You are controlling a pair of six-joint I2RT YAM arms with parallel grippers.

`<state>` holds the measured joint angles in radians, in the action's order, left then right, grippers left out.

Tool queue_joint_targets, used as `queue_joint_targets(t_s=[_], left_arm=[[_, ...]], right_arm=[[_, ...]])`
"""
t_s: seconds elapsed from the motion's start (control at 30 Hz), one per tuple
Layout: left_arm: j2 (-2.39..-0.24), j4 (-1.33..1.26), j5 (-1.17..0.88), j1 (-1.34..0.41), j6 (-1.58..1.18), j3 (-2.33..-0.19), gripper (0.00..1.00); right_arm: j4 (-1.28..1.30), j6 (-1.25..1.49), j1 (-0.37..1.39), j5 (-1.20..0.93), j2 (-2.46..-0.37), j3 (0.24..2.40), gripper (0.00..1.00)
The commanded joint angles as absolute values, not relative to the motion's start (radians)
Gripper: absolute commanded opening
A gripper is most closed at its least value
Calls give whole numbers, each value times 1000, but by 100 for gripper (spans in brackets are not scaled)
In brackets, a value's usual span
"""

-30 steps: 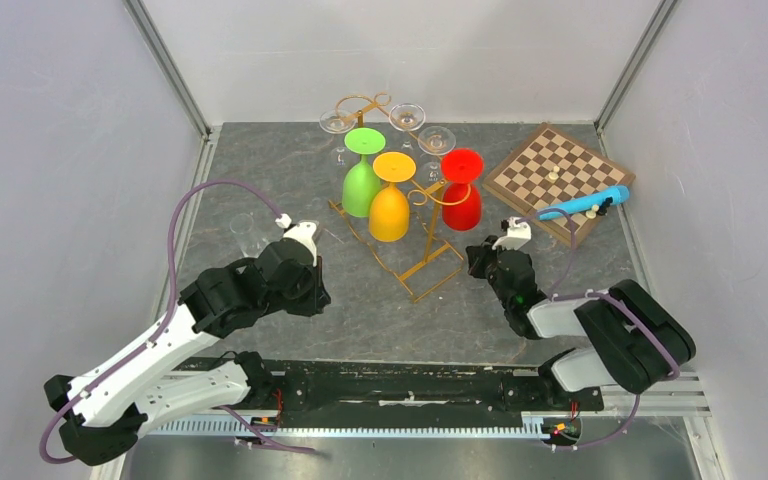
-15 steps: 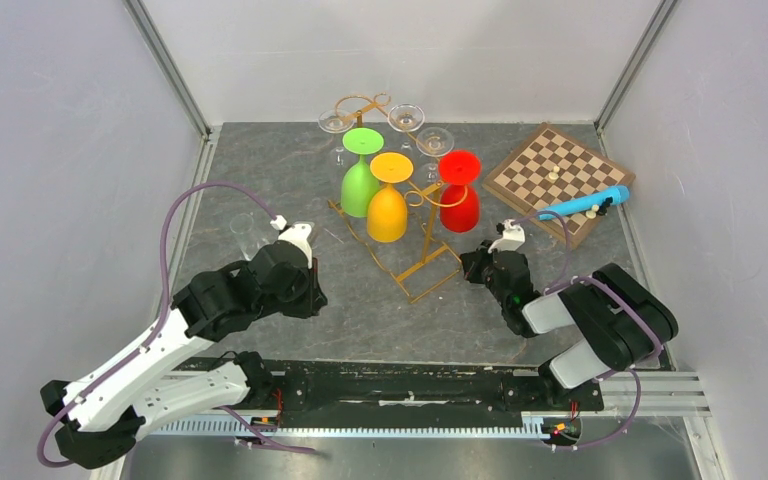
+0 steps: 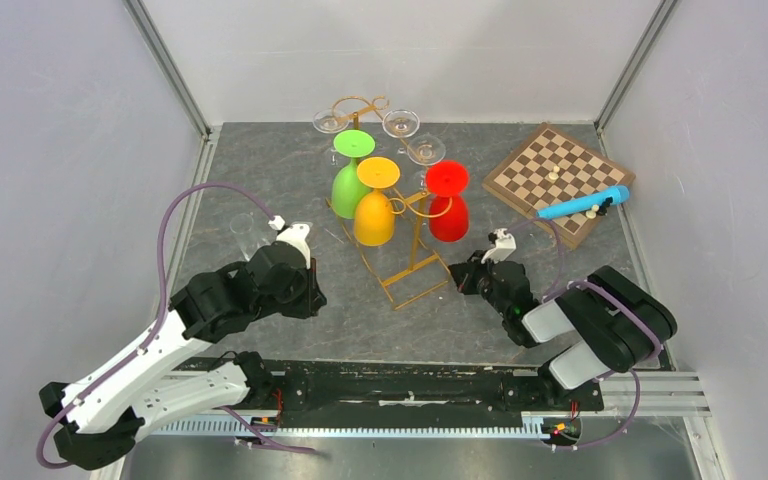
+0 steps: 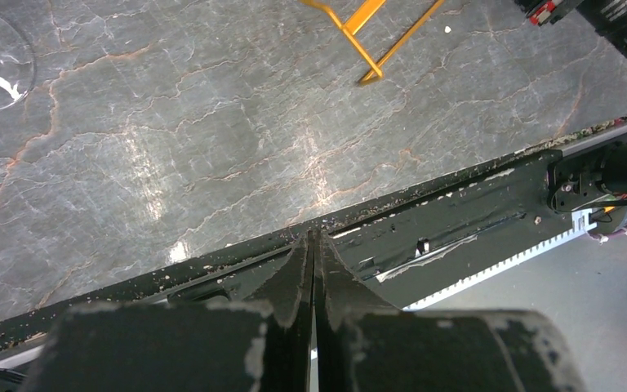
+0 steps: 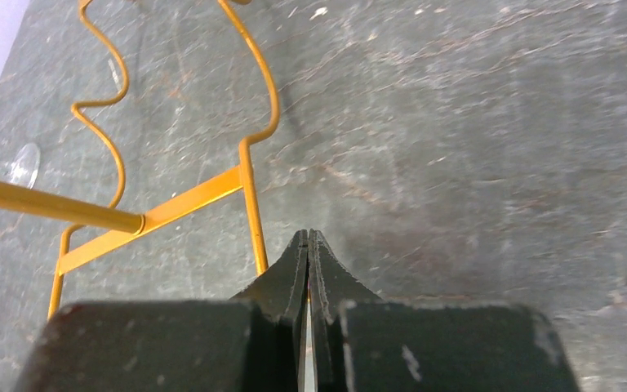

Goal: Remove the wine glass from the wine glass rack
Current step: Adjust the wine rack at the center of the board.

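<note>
The gold wire wine glass rack (image 3: 412, 268) stands mid-table. Wine glasses hang from it upside down: a green one (image 3: 348, 188), an orange one (image 3: 373, 218) and a red one (image 3: 447, 216), with clear ones (image 3: 401, 123) behind. My right gripper (image 3: 458, 277) is shut and empty, low at the right side of the rack's base. In the right wrist view its tips (image 5: 307, 238) sit right beside the base wire (image 5: 250, 200). My left gripper (image 3: 314, 298) is shut and empty, left of the rack and apart from it, its tips (image 4: 313, 237) pointing at the table's near edge.
A clear glass (image 3: 243, 232) stands alone on the left of the table. A chessboard (image 3: 550, 175) with a few pieces and a blue pen (image 3: 582, 205) lie at the back right. The black mounting rail (image 4: 457, 220) runs along the near edge.
My right gripper has moved left against the rack's base, and the rack with its hanging glasses has slid left. The left arm has barely moved.
</note>
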<state>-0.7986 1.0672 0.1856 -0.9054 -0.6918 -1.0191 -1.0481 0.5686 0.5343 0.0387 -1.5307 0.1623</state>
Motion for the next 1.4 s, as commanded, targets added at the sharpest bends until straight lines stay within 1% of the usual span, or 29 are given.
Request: queue_joint_targets(t_s=[0.0, 0.53, 0.7, 0.83, 1.0, 1.07, 1.2, 1.37], left_arm=[[-775, 1062, 216, -909, -729, -1050, 2], [-763, 1068, 213, -910, -735, -1083, 2], [-761, 1072, 210, -910, -736, -1090, 2], [-771, 1079, 211, -910, -733, -1107, 2], [-775, 1092, 230, -910, -729, -1125, 2], [-775, 1094, 239, -910, -726, -1132, 2], [-772, 1103, 268, -910, -719, -1150, 3], [-762, 1105, 308, -910, -709, -1167, 12]], right_arm=[[-1146, 585, 591, 16, -1516, 141, 0], [-1095, 618, 765, 55, -1530, 221, 0], [-1071, 613, 783, 67, -1526, 230, 0], [-992, 547, 781, 141, -1483, 219, 0], [-838, 440, 773, 241, -1370, 218, 8], [-755, 397, 762, 284, -1312, 224, 18], [-634, 327, 727, 358, -1176, 226, 31], [-510, 277, 653, 385, -989, 227, 47]])
